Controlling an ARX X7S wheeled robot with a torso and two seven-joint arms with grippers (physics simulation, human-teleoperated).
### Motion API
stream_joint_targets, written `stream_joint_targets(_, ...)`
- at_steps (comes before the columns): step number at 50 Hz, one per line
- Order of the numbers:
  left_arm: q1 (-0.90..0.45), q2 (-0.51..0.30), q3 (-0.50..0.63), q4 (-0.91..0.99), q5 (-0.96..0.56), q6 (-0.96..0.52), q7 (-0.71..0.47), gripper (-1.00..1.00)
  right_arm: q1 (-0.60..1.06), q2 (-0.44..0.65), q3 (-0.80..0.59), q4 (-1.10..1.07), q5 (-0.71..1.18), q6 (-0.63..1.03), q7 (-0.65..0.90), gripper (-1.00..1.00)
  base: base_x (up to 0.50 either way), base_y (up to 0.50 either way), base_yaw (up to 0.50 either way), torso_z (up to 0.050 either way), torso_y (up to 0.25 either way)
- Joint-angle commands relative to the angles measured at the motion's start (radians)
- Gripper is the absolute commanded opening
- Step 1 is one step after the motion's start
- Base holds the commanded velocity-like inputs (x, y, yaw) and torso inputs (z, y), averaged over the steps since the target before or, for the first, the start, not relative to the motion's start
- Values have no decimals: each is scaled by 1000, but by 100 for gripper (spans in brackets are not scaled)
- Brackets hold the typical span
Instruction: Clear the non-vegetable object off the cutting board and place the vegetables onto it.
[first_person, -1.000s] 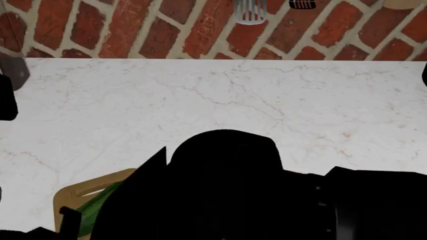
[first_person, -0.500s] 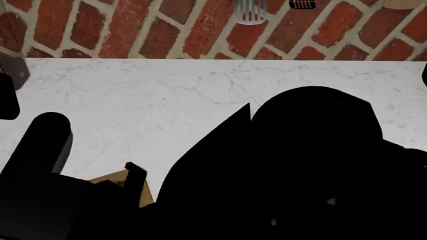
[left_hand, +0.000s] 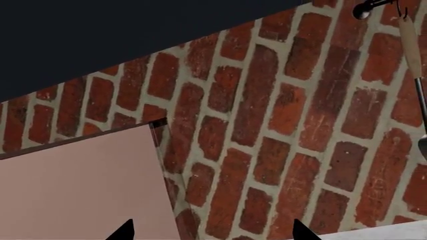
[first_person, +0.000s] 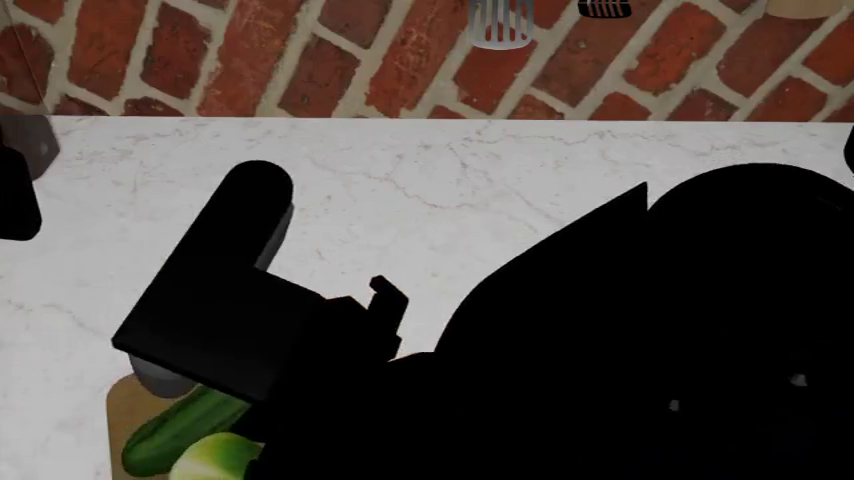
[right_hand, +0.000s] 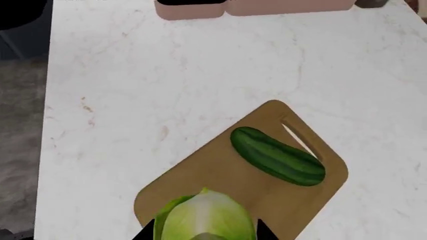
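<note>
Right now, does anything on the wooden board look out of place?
Nothing spilled or damaged. The dark-green cucumber lies on the light-brown wooden cutting board beside its slot handle. A pale-green leafy head sits at the opposite end, between the fingertips of the right gripper; grip unclear.

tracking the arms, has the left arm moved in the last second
Barely. The right arm has swung up from the view's bottom left corner, out over the counter toward the brick wall; the cutting board stayed put.
</note>
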Motion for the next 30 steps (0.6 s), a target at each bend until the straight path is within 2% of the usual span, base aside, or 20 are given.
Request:
stream_joint_targets(1,-36,19,-27,-19,17,-26,28,100,-50,-15,17,8,-89,-25,-55,-100,0,0,0,0,0)
stream_joint_targets(16,-40,19,-28,-20,8,-40,13,100,-127,-46,-27,25,-192,-58,-104,-100,0,0,0,0,0)
stream_joint_targets(30,-40,19,-27,-19,9,-39,6,100,-128,-67,-40,65,-235,-70,-131,-100,0,0,0,0,0)
